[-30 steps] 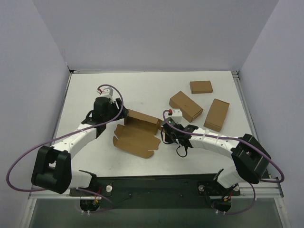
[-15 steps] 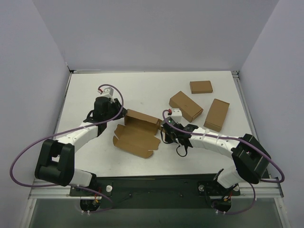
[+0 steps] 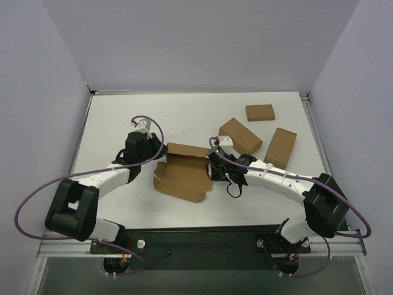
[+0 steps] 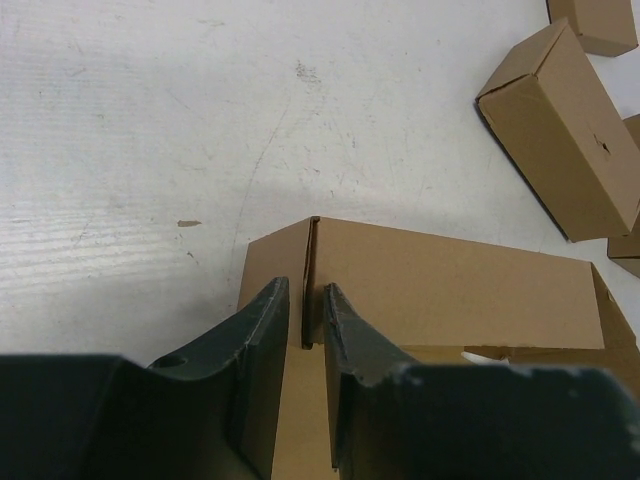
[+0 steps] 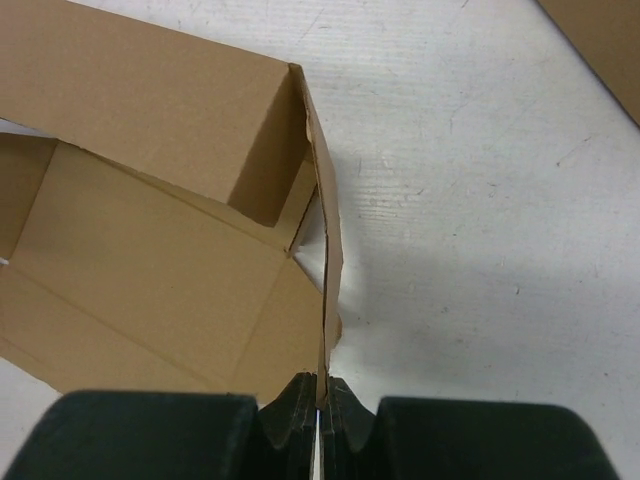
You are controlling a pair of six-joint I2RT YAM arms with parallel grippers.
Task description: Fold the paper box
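Note:
The paper box [image 3: 181, 177] is a brown cardboard blank lying open in the middle of the table, its back wall raised. My left gripper [image 3: 161, 152] is at the box's back left corner. In the left wrist view the gripper [image 4: 305, 292] is nearly closed, with the upright corner edge of the box [image 4: 450, 280] between its jaws. My right gripper [image 3: 210, 166] is at the box's right side. In the right wrist view that gripper [image 5: 322, 385] is shut on the upright right side flap of the box [image 5: 150, 260], seen edge-on.
Three small ready-made brown boxes lie at the back right: one [image 3: 241, 136] just behind my right arm, one [image 3: 260, 112] farther back and one [image 3: 280, 148] to the right. The nearest also shows in the left wrist view [image 4: 565, 130]. White walls enclose the table [image 3: 184, 117].
My left gripper moved right and slightly nearer, and the box shifted right with it. My right gripper moved up a little, raising the right flap. The box looks more closed up.

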